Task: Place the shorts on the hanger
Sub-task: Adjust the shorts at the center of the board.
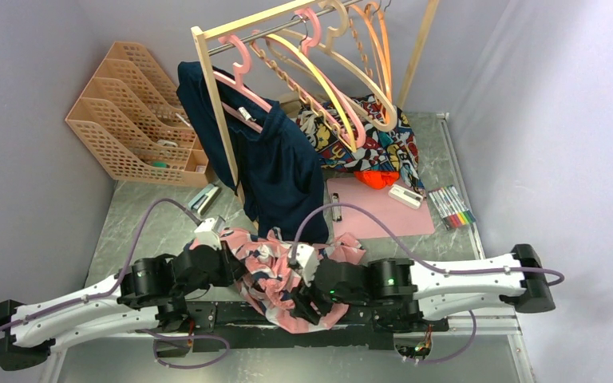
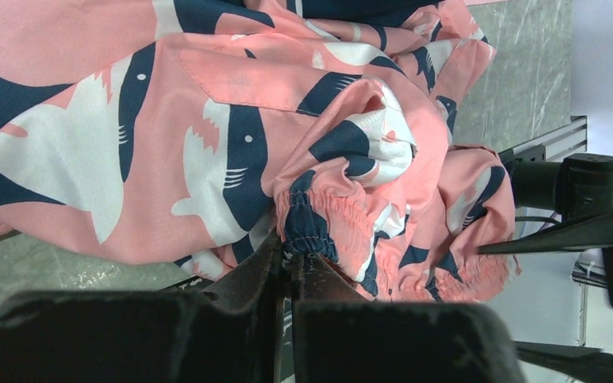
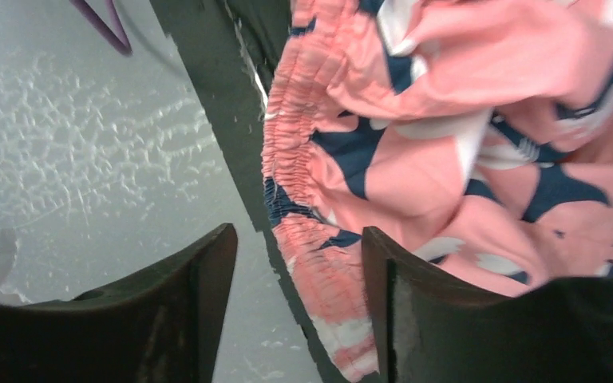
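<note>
The salmon-pink shorts [image 1: 283, 313] with navy and white shapes lie bunched at the table's near edge, between my two arms. My left gripper [image 1: 238, 274] is shut on a gathered navy bit of their elastic waistband [image 2: 313, 227]; in the left wrist view the left gripper [image 2: 291, 254] has its jaws pressed together on it. My right gripper [image 1: 306, 300] is open at the shorts' right side. In the right wrist view the right gripper [image 3: 297, 239] has the waistband edge [image 3: 327, 271] lying loose between its fingers, close to the right one. The pale yellow hanger [image 1: 329, 89] hangs on the rack at the back.
A wooden rack [image 1: 215, 104] carries pink hangers [image 1: 243, 60], beige ones and a navy garment [image 1: 279, 171]. Around it lie a cartoon-print cloth [image 1: 383, 148], a pink mat [image 1: 375, 209], markers [image 1: 451, 206] and an orange file organiser [image 1: 132, 120].
</note>
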